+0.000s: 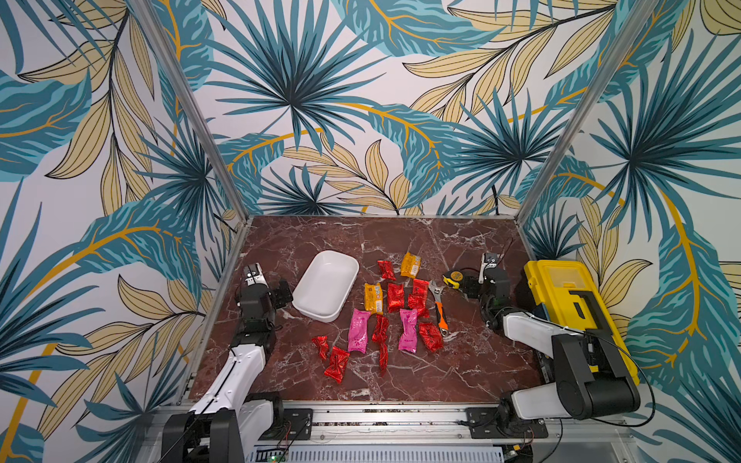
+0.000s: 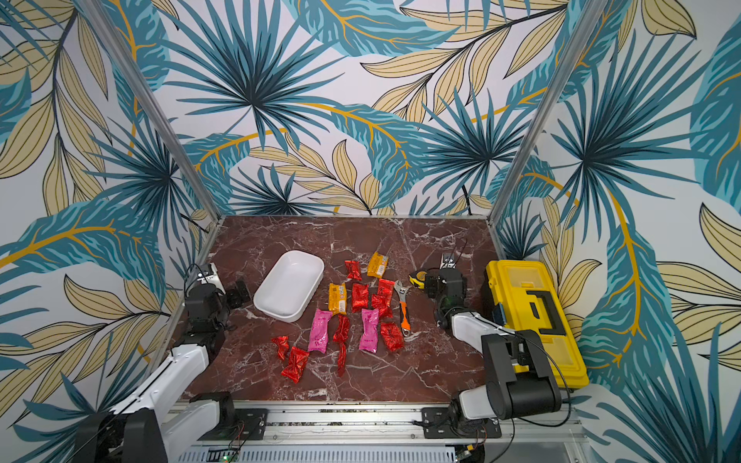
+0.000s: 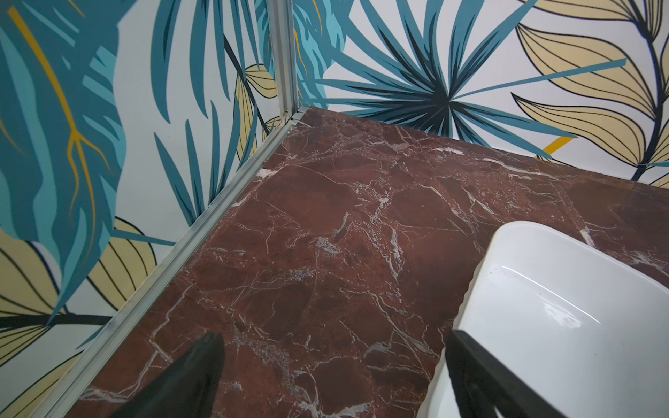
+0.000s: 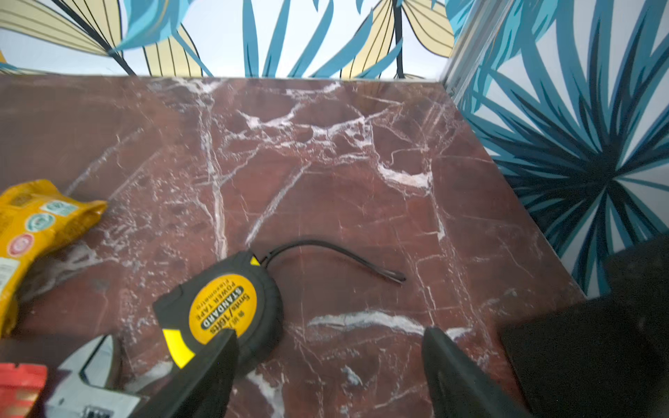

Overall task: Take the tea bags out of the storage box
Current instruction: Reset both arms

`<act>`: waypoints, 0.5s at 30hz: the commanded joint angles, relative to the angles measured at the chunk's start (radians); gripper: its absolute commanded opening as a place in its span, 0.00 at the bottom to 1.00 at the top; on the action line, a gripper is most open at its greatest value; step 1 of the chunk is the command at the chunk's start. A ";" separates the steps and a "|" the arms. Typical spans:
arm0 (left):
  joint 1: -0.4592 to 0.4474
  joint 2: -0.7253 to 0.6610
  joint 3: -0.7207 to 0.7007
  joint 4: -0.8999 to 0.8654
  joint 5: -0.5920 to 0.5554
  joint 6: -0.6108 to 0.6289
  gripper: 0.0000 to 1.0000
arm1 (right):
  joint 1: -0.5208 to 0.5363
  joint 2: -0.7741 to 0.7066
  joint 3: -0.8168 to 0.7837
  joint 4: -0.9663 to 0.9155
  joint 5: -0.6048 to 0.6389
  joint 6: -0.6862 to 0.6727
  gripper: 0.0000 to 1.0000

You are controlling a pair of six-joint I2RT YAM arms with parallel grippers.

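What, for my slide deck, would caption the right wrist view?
Open right gripper beside a tape measure on the marble table; an orange tea bag and a wrench lie nearby.

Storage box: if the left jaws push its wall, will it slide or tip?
The storage box looks empty, thin plastic, so probably light and quick to slide on the marble table. Low and wide, it seems unlikely to tip. Its smooth walls may slip in a pinch.

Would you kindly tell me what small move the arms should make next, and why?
Probably just draw both arms back to rest: the box looks empty, the tea bags all lie on the table, and the left gripper and right gripper are open, holding nothing.
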 commanded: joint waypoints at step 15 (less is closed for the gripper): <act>0.009 0.342 -0.109 0.675 0.197 0.082 1.00 | -0.039 0.060 -0.135 0.329 -0.100 0.015 0.89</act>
